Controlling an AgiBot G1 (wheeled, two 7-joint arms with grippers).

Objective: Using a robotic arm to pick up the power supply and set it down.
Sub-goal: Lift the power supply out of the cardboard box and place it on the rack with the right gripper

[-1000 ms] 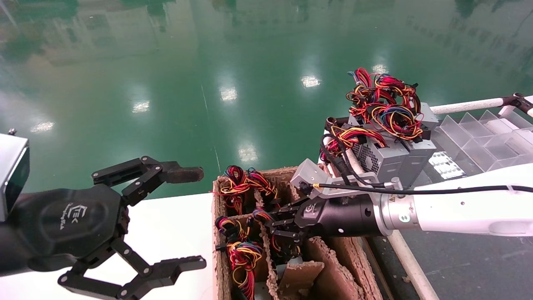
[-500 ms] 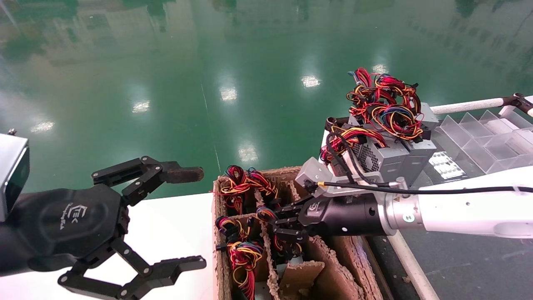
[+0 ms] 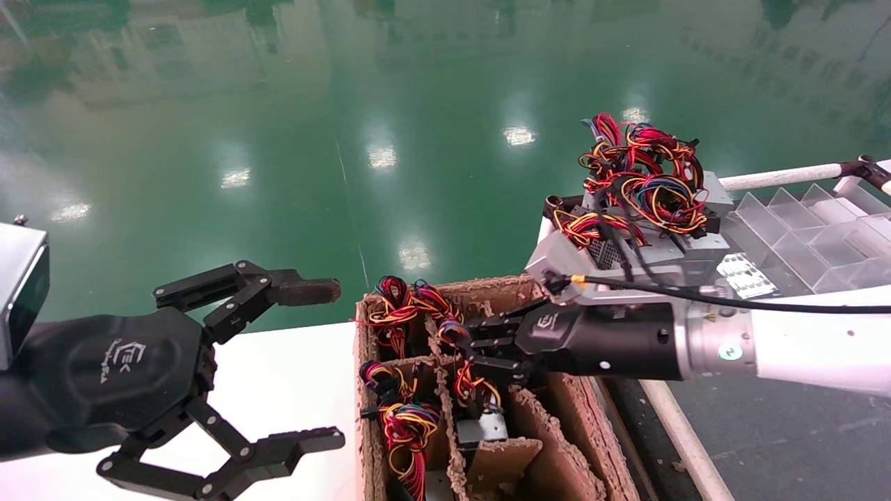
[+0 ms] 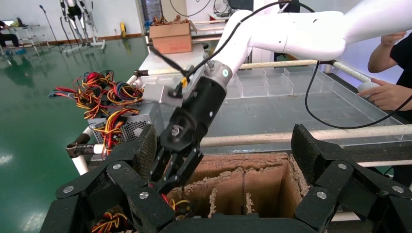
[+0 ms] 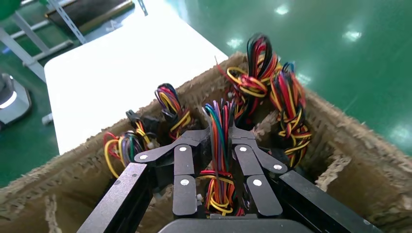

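My right gripper [image 3: 461,346] hangs over the cardboard box [image 3: 565,426], shut on the red, yellow and blue wire bundle [image 5: 219,160] of a power supply [image 3: 482,428]. The small grey body of that unit hangs below the fingers, partly up out of a middle compartment. In the right wrist view the wires run straight up between the closed fingers of the right gripper [image 5: 221,133]. My left gripper [image 3: 333,363] is parked over the white table [image 3: 278,379] left of the box, open and holding nothing. In the left wrist view the left gripper [image 4: 226,148] looks at the right gripper [image 4: 167,177].
Other wire bundles [image 3: 404,306] fill the box's left compartments. Several grey power supplies [image 3: 658,254] are stacked at the back right beside a clear divider tray [image 3: 800,223]. A white rail [image 3: 686,445] runs along the box's right. A person's hand [image 4: 386,94] is beyond the bench.
My right gripper has risen with the wire bundle. The grey unit has come up into sight in its compartment. The left arm has not moved.
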